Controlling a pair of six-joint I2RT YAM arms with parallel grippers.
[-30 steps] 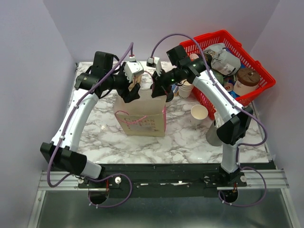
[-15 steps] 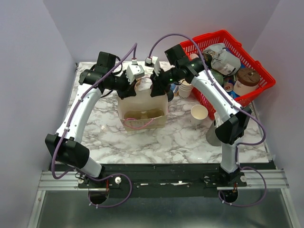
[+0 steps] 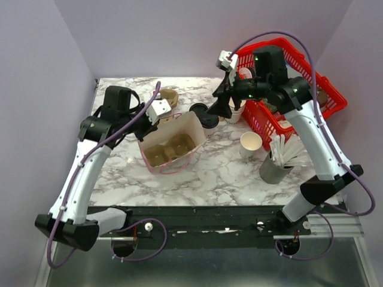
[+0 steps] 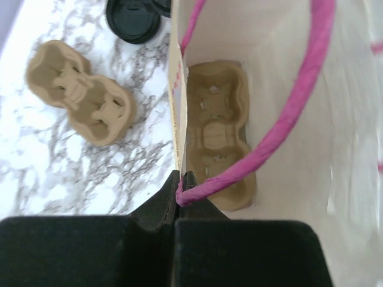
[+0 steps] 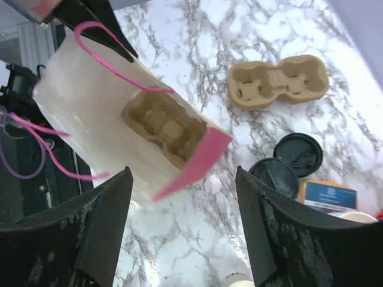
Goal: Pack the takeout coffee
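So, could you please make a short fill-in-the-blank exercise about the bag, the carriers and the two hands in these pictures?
1. The left hand pinches the rim of the paper bag, whose handles are ___.
2. One cup carrier lies inside the bag; a second carrier lies on the marble ___.
3. The two round lids near the second carrier are ___ in colour.
4. The right hand is ___ and holds nothing.
Missing words: pink, table, black, open.

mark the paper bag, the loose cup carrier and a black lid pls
paper bag (image 3: 190, 127), top external view, inner side wall.
loose cup carrier (image 5: 278, 81), right wrist view, middle bridge.
black lid (image 5: 298, 154), right wrist view, top centre.
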